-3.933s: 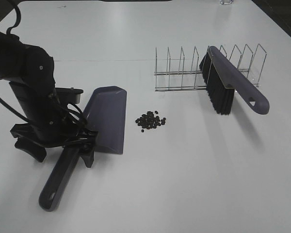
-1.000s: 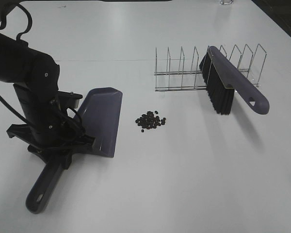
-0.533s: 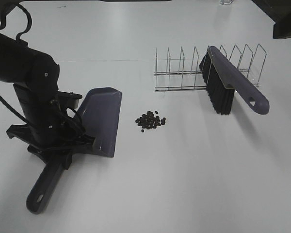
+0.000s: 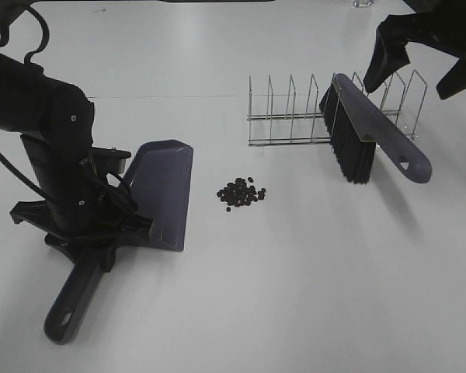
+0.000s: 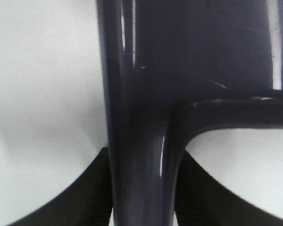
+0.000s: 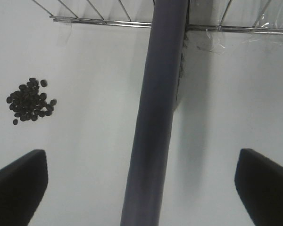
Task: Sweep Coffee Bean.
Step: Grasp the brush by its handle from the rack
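A small pile of dark coffee beans (image 4: 241, 194) lies on the white table (image 4: 295, 280); it also shows in the right wrist view (image 6: 30, 106). My left gripper (image 4: 101, 242) is shut on the handle of a purple dustpan (image 4: 161, 194), whose mouth faces to the right, left of the beans. The left wrist view shows the handle (image 5: 141, 141) between the fingers (image 5: 85, 197). A purple brush (image 4: 373, 136) with black bristles leans in a wire rack (image 4: 291, 116). My right gripper (image 4: 419, 62) is open above the brush's back (image 6: 158, 117), fingers (image 6: 16, 188) apart on both sides.
The wire rack (image 6: 99, 19) stands behind the beans at the back right. A glass object (image 4: 363, 3) shows at the table's far edge. A dark edge runs along the table's far right corner.
My right gripper has come into view from the upper right and now hangs open over the brush. The dustpan has swung slightly left since the earliest frame; lately it is still.
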